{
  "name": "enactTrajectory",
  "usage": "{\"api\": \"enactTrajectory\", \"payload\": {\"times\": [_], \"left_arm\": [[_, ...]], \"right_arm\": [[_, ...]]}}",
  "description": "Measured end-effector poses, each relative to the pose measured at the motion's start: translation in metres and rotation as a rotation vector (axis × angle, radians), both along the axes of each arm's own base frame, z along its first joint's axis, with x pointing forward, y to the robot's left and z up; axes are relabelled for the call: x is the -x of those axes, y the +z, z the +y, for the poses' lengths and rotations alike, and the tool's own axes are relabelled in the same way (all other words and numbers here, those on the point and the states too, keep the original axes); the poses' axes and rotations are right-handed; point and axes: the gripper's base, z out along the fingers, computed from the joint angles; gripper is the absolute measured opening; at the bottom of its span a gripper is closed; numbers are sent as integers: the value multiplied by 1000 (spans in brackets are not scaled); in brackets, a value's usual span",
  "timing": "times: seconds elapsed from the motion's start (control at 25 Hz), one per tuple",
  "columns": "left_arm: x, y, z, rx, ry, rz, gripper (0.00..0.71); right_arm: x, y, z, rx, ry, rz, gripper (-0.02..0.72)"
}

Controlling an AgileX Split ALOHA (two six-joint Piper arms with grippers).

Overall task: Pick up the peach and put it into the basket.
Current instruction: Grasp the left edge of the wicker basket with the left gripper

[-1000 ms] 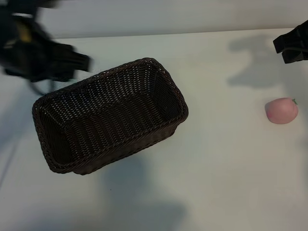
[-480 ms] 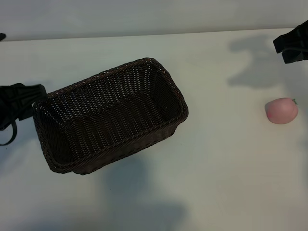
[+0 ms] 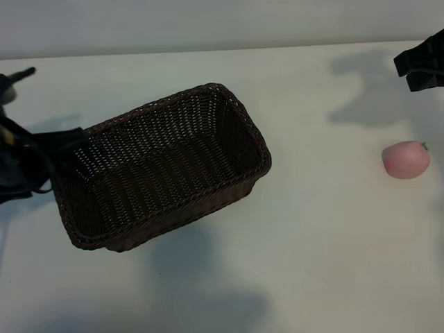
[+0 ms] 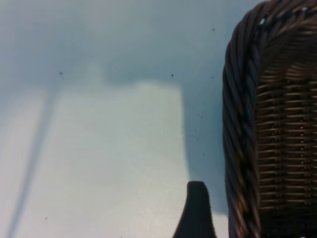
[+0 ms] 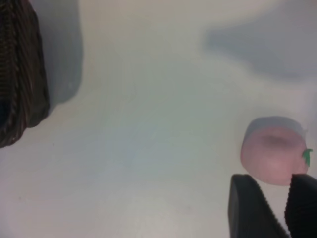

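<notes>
Here, peach (image 3: 406, 160) sits on table (image 3: 319, 236), well apart from basket (image 3: 159, 166); right gripper (image 5: 271, 208) partly spread (nothing held); left gripper (image 3: 66, 142) by basket's end, spread wide.

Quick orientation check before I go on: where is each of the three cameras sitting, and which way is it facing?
Exterior: high above, looking steeply down on the table, basket and peach; left gripper at the basket's left end, right arm at the top right corner.
Left wrist: low, beside the basket's rim; one fingertip shows.
Right wrist: above the table, facing the peach just beyond the right gripper, jaws apart.
Shared: the basket shows in all three; the peach in the exterior and right wrist views.
</notes>
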Motion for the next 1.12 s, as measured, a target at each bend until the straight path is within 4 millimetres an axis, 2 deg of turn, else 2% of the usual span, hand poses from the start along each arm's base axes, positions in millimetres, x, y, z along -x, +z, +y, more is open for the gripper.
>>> {"api": "enactTrajectory", "payload": {"times": [0.08, 0.12, 0.28, 0.56, 0.84, 0.92, 1.0, 1.12], "left_arm": [[-4, -11, -2, 1, 1, 28, 592], [-6, -23, -3, 3, 2, 53, 592], [-2, -43, -4, 25, 8, 63, 592], [-5, -66, 5, 30, 40, 76, 592], [-11, -84, 3, 35, 34, 113, 588], [-11, -84, 2, 42, 34, 105, 552], [-12, -84, 1, 50, 34, 92, 477], [-14, -83, 1, 56, 30, 75, 302]], "right_arm": [[0, 0, 0, 0, 0, 0, 241], [0, 0, 0, 0, 0, 1, 241], [0, 0, 0, 0, 1, 3, 241], [0, 1, 3, -34, -3, 5, 242], [0, 1, 4, -50, -5, 6, 242], [0, 1, 4, -50, -5, 6, 242], [0, 1, 4, -50, -5, 6, 242], [0, 1, 4, -50, -5, 6, 242]]}}
